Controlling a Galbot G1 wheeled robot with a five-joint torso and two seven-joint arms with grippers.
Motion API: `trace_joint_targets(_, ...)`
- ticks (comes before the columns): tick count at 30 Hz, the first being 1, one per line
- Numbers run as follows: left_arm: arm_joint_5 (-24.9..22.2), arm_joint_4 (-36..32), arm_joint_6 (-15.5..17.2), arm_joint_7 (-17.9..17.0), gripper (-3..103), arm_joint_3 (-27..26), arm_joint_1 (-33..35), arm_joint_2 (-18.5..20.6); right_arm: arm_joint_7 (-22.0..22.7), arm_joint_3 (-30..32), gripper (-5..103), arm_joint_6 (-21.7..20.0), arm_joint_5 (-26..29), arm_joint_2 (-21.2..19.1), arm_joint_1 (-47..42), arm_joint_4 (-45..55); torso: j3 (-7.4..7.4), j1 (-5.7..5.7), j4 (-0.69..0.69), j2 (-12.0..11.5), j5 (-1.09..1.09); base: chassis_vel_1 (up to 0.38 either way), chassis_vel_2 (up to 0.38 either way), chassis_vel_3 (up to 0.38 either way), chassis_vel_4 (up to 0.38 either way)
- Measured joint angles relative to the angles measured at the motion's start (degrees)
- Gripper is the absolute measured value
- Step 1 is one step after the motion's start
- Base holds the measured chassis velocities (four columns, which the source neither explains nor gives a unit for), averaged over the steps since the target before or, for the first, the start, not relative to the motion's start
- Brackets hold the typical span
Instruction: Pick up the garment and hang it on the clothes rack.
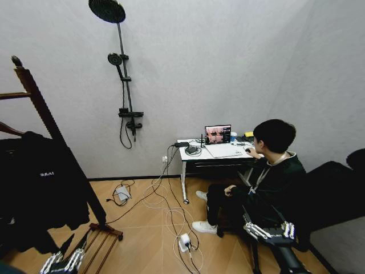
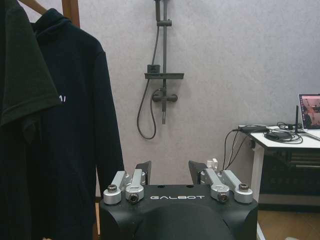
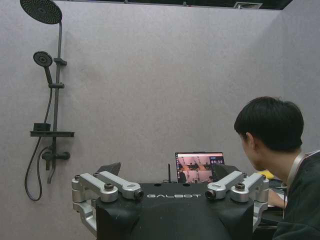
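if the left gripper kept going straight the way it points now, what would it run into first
Probably nothing close. The left gripper, fingers open, points at the grey wall just below the shower fixture. The garment hangs off to one side of that line, though depth is hard to judge.

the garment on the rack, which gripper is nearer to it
Left. The left gripper sits low just below the hanging garment; the right gripper is off to the right, away from the rack, with the seated person beyond it.

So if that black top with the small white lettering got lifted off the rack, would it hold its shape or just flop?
Probably flop: the garment hangs in loose folds, its sleeve drooping straight down. It looks like light fabric. The hanger at its shoulders likely keeps only the top in shape, so it may swing freely below.
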Motion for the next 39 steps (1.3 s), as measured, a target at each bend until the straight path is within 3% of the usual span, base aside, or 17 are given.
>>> trace_joint_targets(18,0.00,0.00,0.00,0.04,46,0.00,0.00,0.00,0.00,0.00,100,0.00,0.00,0.00,0.00,-0.01,0.00,-0.02,0.00,0.02,0.03,0.225,-0.232,-0.221,0.227)
trace_joint_targets(21,0.00,0.00,0.00,0.01,46,0.00,0.00,0.00,0.00,0.00,100,0.00,0.00,0.00,0.00,0.00,-0.01,-0.03,0.01,0.02,-0.05,0.334,-0.367,-0.342,0.338)
trace_joint_targets(24,0.00,0.00,0.00,0.02,46,0.00,0.00,0.00,0.00,0.00,100,0.00,0.00,0.00,0.00,0.00,-0.01,-0.03,0.00,0.02,0.04,0.391,-0.337,-0.348,0.365)
trace_joint_targets(26,0.00,0.00,0.00,0.00,46,0.00,0.00,0.00,-0.01,-0.01,100,0.00,0.00,0.00,0.00,-0.01,-0.01,-0.03,0.01,0.01,0.03,0.357,-0.341,-0.393,0.373)
trace_joint_targets(27,0.00,0.01,0.00,0.00,46,0.00,0.00,0.00,-0.01,0.00,100,0.00,0.00,0.00,-0.01,0.00,-0.01,-0.04,0.00,0.02,-0.09,0.353,-0.398,-0.393,0.359)
trace_joint_targets(30,0.00,0.00,0.00,0.04,46,0.00,0.00,0.00,-0.01,0.00,100,-0.01,0.00,0.00,0.00,-0.01,-0.01,-0.05,0.01,0.02,0.08,0.383,-0.344,-0.369,0.357)
trace_joint_targets(33,0.00,0.01,0.00,-0.01,46,0.00,0.00,0.00,-0.01,0.00,100,0.00,0.00,0.00,0.00,0.00,-0.01,-0.04,0.01,0.02,-0.10,0.344,-0.363,-0.325,0.355)
trace_joint_targets(35,0.00,0.00,0.00,0.07,46,0.00,0.00,0.00,0.00,0.00,100,-0.01,0.00,0.00,0.00,-0.02,-0.02,-0.04,0.00,0.02,0.08,0.354,-0.346,-0.352,0.338)
trace_joint_targets(37,0.00,-0.01,0.00,0.02,46,0.00,0.01,0.00,0.00,0.00,100,-0.01,0.00,0.00,0.00,-0.02,0.00,-0.01,0.01,0.00,0.06,0.330,-0.379,-0.373,0.335)
trace_joint_targets(38,0.00,0.01,0.00,-0.01,46,0.00,0.00,0.00,-0.01,0.00,100,0.00,0.00,0.00,-0.01,0.01,0.00,-0.02,0.01,0.01,-0.12,0.330,-0.331,-0.312,0.386)
trace_joint_targets(39,0.00,0.00,0.00,0.00,46,0.00,0.00,0.00,-0.01,0.00,100,0.00,0.00,0.00,-0.01,-0.01,-0.02,-0.04,0.00,0.03,0.01,0.340,-0.331,-0.312,0.339)
